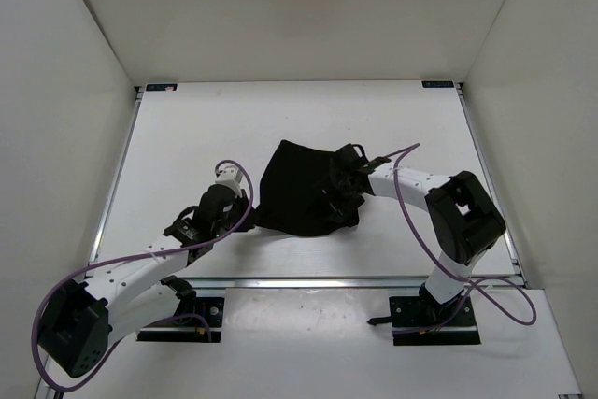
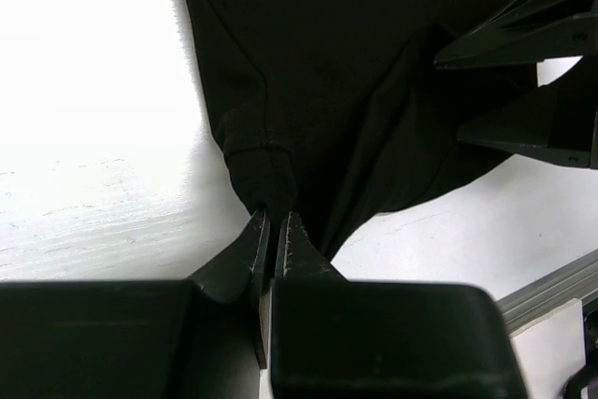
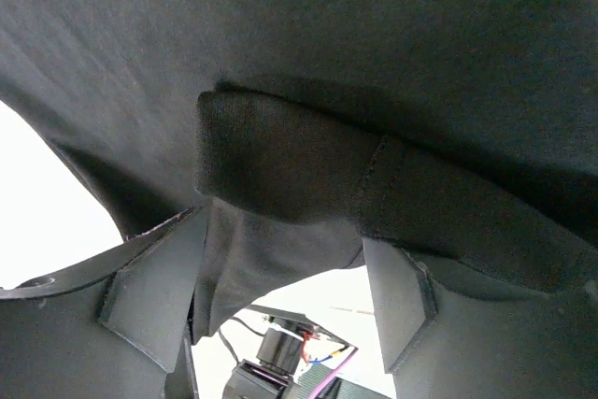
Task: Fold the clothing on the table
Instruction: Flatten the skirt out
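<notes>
The black clothing (image 1: 301, 189) lies bunched in the middle of the white table (image 1: 187, 137). My left gripper (image 1: 249, 205) is at its near-left corner, and in the left wrist view that gripper (image 2: 274, 219) is shut on a pinched fold of the clothing (image 2: 355, 72). My right gripper (image 1: 342, 184) sits over the garment's right side. In the right wrist view this gripper (image 3: 280, 277) stands open, its pads (image 3: 154, 292) wide apart. The clothing (image 3: 308, 63) drapes over them and a thick hem band (image 3: 280, 165) hangs between them.
Metal rails edge the table, with blue marks at the far corners (image 1: 161, 87) (image 1: 437, 84). White walls close in on the left, right and back. Purple cables (image 1: 411, 212) loop beside both arms. The right gripper's fingers (image 2: 523, 30) show in the left wrist view.
</notes>
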